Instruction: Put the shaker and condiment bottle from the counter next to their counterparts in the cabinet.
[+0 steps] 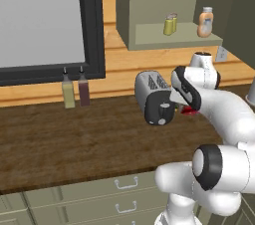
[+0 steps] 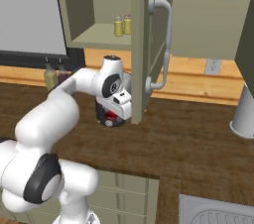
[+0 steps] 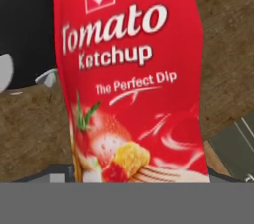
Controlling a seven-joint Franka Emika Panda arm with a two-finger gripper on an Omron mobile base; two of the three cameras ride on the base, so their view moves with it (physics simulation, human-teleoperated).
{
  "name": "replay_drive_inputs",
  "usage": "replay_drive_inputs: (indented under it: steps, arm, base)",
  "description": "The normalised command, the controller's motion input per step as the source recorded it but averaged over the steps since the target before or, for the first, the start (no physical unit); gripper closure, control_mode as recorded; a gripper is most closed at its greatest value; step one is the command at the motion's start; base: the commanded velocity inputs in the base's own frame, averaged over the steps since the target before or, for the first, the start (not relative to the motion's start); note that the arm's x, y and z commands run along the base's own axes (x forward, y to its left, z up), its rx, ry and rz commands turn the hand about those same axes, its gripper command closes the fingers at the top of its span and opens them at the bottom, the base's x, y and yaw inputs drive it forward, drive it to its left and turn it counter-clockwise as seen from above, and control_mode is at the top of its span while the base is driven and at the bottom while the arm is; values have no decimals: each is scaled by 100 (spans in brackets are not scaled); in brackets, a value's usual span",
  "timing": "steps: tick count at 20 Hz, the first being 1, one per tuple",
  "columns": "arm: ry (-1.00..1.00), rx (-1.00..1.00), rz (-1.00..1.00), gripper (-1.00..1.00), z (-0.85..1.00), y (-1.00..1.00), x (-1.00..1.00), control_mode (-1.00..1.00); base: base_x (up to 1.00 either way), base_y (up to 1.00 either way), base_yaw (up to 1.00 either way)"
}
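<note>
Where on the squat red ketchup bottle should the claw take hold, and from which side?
Probably across the label, around the middle of the squat red ketchup bottle, coming down from above, clear of the dark toaster, which sits right beside it on the dark brown wood-grain counter. The hand view shows the body widest there, with the claw already low over it.

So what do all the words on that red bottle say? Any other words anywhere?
"Gibs": small white badge at the top of the red condiment bottle; blurry, so that spelling is my best guess.
"Tomato": big white letters below it.
"Ketchup": under that.
"The Perfect Dip": smaller, slanted writing beneath.
The peach bottle in the cabinet has a label too small to read.
</note>
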Motion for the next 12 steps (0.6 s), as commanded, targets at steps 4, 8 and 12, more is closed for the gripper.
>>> replay_drive_inputs:
  steps: [4, 8, 12]
  arm:
    - [-13, 0, 0, 100, 31, 0, -38, -100]
    - [-11, 0, 0, 100, 33, 0, -38, -100]
    - [-15, 0, 0, 100, 36, 0, -31, -100]
  base:
    - [0, 0, 0]
    - [0, 0, 0]
    - [0, 0, 0]
